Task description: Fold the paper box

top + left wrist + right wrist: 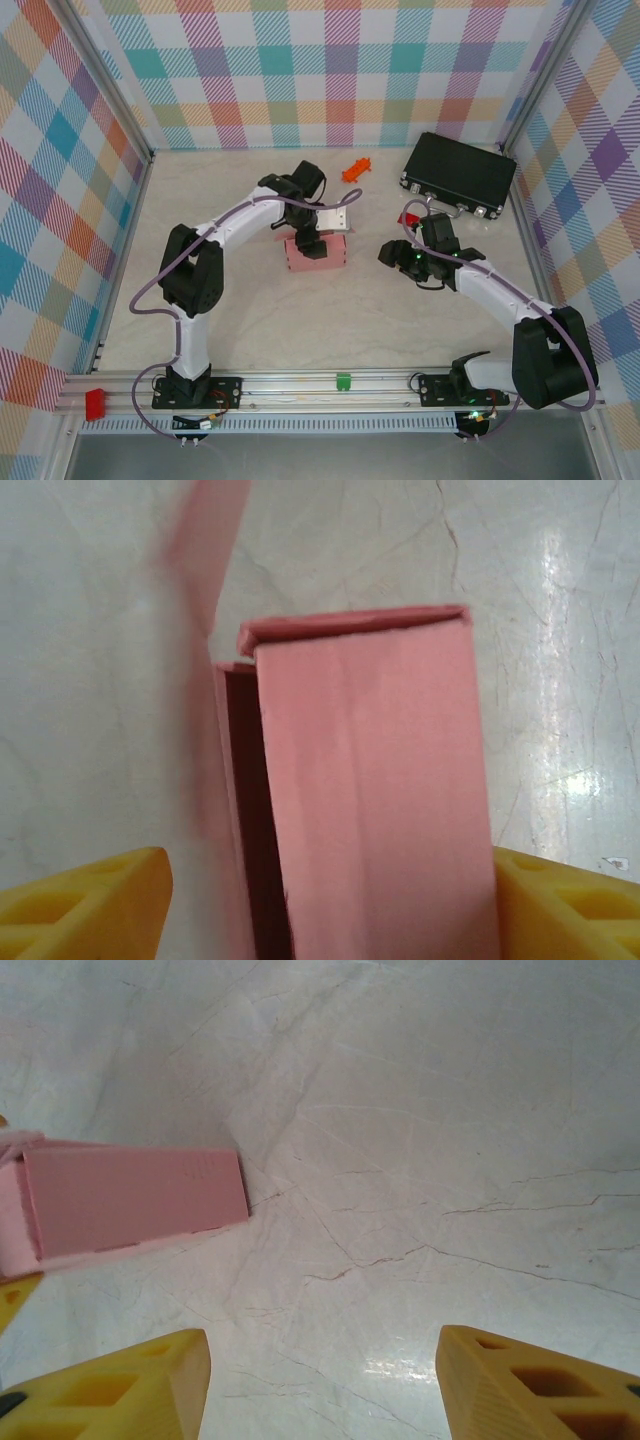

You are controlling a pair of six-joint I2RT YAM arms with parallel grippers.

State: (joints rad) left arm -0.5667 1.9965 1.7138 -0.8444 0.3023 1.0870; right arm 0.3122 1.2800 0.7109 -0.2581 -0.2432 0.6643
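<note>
Landmark: the black case (460, 172) lies flat near the back right corner of the pale table (240, 320), with its latches along the near side.
Paper box: the paper box (336, 256) is pink and already folded into a small rectangular shape. It sits on the table well to the left of the black case and a bit closer to the arm bases.
Box close up: from the left wrist I can see a flat pink panel facing up, a dark open gap along its left side, and a folded edge at its far end. A pink streak beside it is too blurred to make out.
Pale piece: a lighter piece shows at the back of the box on the side toward the black case. I cannot tell whether it is joined to the box.
Left gripper: the left gripper (308, 243) hangs right over the box, on the side away from the black case. Its jaws are released and straddle the box. One yellow finger (565, 905) is at the box's edge and the other stands clear of it.
Right gripper: the right gripper (325, 1380) is just in front of the black case's left end, low over bare table. Its jaws are spread wide with nothing between them, and the box is off to one side, not touching.
Small orange-red object: it (356, 170) lies left of the black case, near it and level with it.
</note>
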